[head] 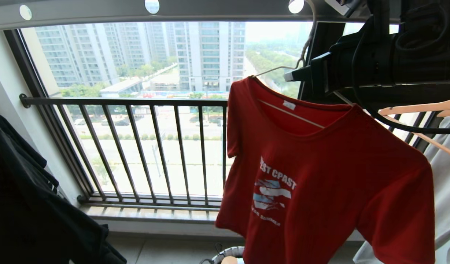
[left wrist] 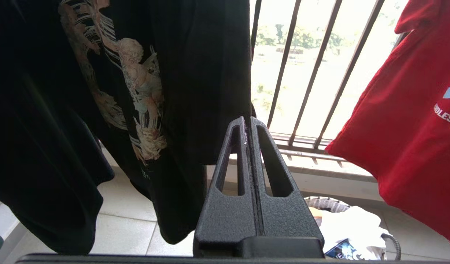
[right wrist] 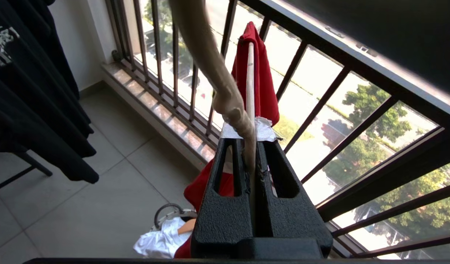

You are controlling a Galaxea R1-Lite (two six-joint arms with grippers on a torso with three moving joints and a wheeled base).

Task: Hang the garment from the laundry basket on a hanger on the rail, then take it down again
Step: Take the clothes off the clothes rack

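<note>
Head view: red WEST COAST T-shirt [head: 331, 176] draped on thin white wire hanger [head: 283, 68], hook up at the perforated grey rail [head: 100, 13]; right end effector [head: 289, 76] beside the hanger neck, grip hidden there. Right wrist view: right end effector [right wrist: 251, 152] clamped on the hanger neck, red fabric beyond, laundry basket [right wrist: 166, 212] down on the floor. Left wrist view only: left end effector [left wrist: 248, 123] fully closed, empty, near a black printed shirt [left wrist: 137, 84]; white T-shirt [left wrist: 351, 227] lying in the basket.
</note>
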